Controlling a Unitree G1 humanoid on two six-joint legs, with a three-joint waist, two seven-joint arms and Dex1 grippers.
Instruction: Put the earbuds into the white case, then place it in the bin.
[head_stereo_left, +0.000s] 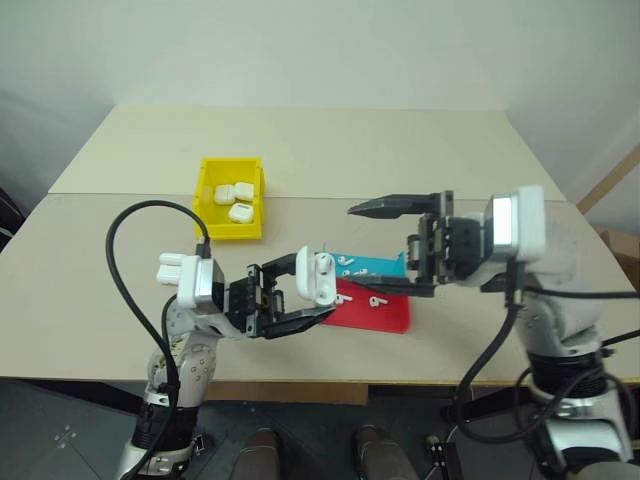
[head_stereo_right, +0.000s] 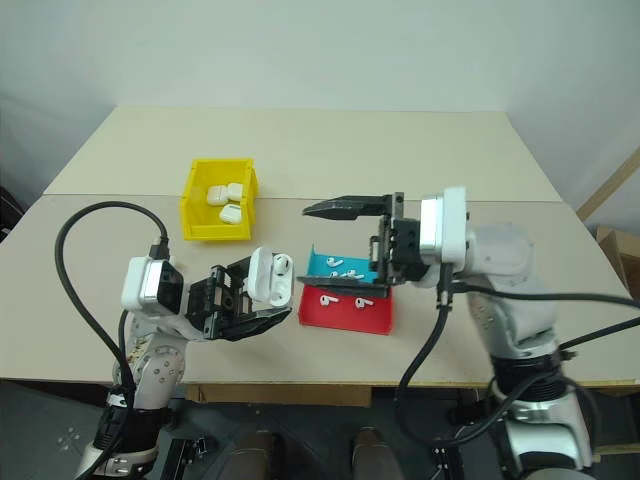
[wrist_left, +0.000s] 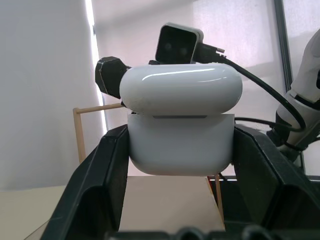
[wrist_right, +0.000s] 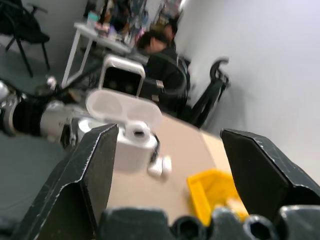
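Note:
My left gripper (head_stereo_left: 312, 288) is shut on the white case (head_stereo_left: 318, 278), held above the table's front with its lid flipped open. In the right wrist view one earbud (wrist_right: 136, 131) sits in a well of the case (wrist_right: 127, 142). In the left wrist view the case (wrist_left: 180, 135) is clamped between both fingers. My right gripper (head_stereo_left: 350, 247) is open and points at the case from the right, a short gap away, with nothing between its fingers. Several loose earbuds (head_stereo_left: 377, 299) lie on the tray below. The yellow bin (head_stereo_left: 230, 232) stands behind my left gripper.
A shallow red and blue tray (head_stereo_left: 392, 318) lies on the table under the gap between the grippers. Three white cases (head_stereo_left: 235, 192) lie inside the bin. A seam (head_stereo_left: 120, 194) runs across the table under the bin.

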